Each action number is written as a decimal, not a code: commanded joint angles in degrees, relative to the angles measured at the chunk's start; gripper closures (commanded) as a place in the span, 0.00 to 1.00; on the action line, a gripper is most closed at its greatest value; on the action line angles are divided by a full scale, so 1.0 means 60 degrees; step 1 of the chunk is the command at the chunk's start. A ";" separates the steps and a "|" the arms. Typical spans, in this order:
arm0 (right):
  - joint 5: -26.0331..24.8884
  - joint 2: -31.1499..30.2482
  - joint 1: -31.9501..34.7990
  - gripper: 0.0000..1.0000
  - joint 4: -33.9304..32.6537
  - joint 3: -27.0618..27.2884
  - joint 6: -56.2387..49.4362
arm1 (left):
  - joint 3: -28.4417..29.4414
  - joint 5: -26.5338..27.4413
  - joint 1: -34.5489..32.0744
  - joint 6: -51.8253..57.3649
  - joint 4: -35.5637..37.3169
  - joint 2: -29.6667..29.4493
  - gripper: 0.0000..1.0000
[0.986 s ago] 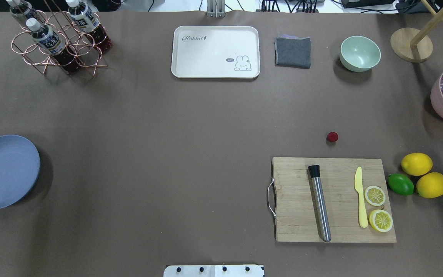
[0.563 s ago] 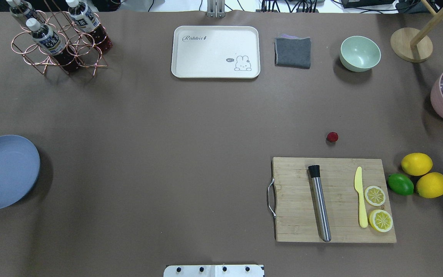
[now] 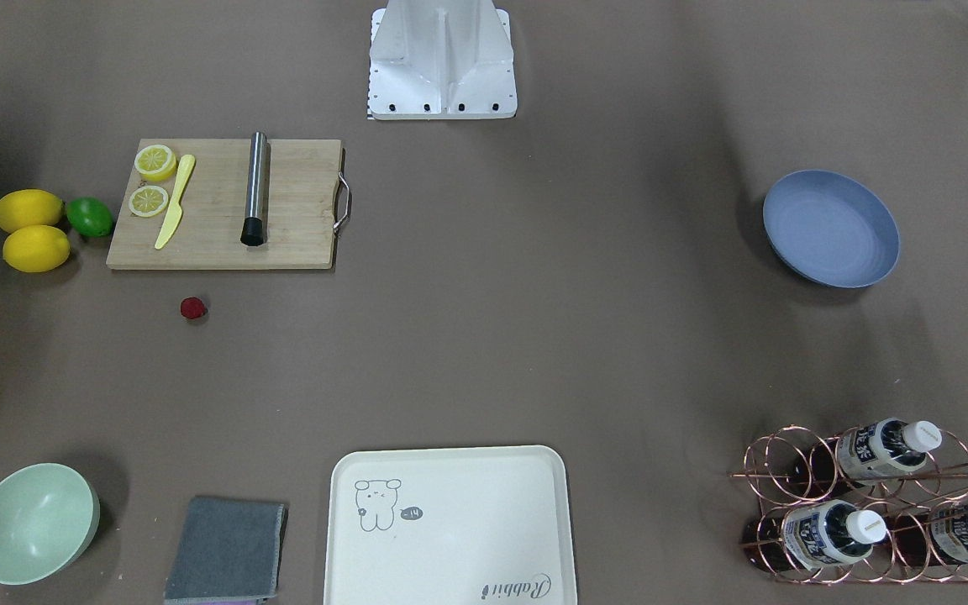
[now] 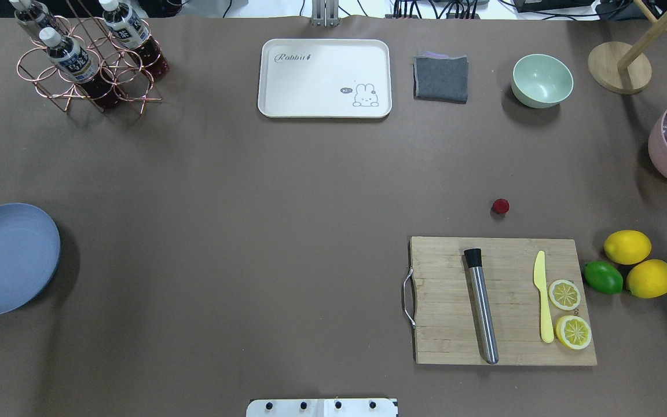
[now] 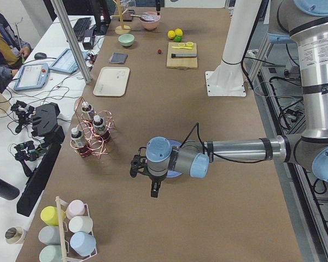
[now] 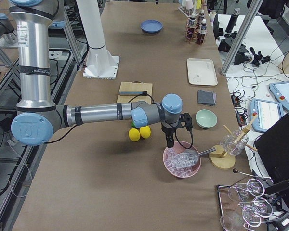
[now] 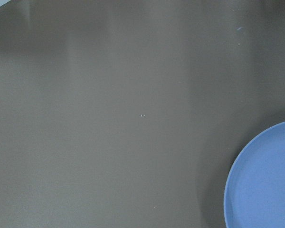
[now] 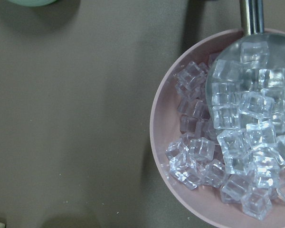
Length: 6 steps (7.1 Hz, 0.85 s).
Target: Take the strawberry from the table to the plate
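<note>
2 side views alone show the left gripper (image 5: 153, 192) and right gripper (image 6: 169, 142) — their fingers are spread. Strawberry (image 4: 500, 206) lies on the table (image 4: 252, 202) just beyond the cutting board (image 4: 443, 301), well apart from the plate (image 4: 9, 258) — cut off overhead.

strawberry (image 4: 500, 206): dark-red, on table (image 4: 252, 231) | plate (image 4: 6, 259): light-blue, well apart

Overhead and front-facing views look down from opposite sides — both share the plate (image 4: 9, 258) and strawberry (image 4: 500, 206).
</note>
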 commanded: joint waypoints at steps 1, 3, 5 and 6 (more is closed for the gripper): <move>0.0015 -0.0439 -0.0001 0.00 0.0700 0.0071 0.0028 | 0.0020 -0.0001 0.0353 -0.0198 -0.0124 0.0003 0.03; 0.0160 -0.0513 -0.0015 0.00 0.0718 0.0071 0.0029 | 0.0746 0.0073 0.0969 -0.0799 -0.1303 0.0003 0.04; 0.0190 -0.0528 -0.0015 0.00 0.0718 0.0143 0.0014 | 0.1468 0.0087 0.1902 -0.2256 -0.2959 -0.0011 0.07; 0.0190 -0.0543 -0.0044 0.00 0.0718 0.0158 0.0043 | 0.1789 0.0087 0.2314 -0.2729 -0.3503 -0.0113 0.07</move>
